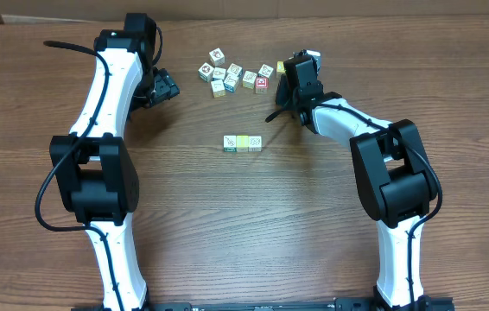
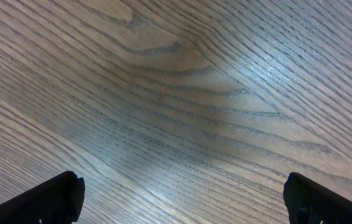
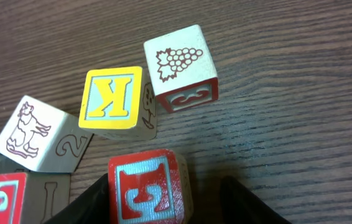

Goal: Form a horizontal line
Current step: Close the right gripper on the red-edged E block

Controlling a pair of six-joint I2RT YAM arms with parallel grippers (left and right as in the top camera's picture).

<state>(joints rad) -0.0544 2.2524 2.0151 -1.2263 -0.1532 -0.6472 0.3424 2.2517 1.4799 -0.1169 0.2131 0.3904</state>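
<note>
The horizontal line [image 1: 243, 143] lies mid-table as a short row of small cubes touching edge to edge, white-green at its left and pale yellow beside it. My right gripper [image 1: 289, 76] hangs at the right end of the loose cluster [image 1: 236, 76]. In the right wrist view its jaws [image 3: 166, 208] are open around a red-faced cube [image 3: 146, 186]. The left finger touches that cube; a gap separates it from the right finger [image 3: 250, 205]. My left gripper [image 1: 162, 89] stands wide open over bare wood, with nothing between its fingers [image 2: 45, 202].
Just ahead of the right fingers lie a yellow K cube [image 3: 111, 99], a white grape cube [image 3: 179, 65] and a white animal cube [image 3: 30, 134]. Another red-faced cube [image 3: 2, 196] sits at the left finger's outer side.
</note>
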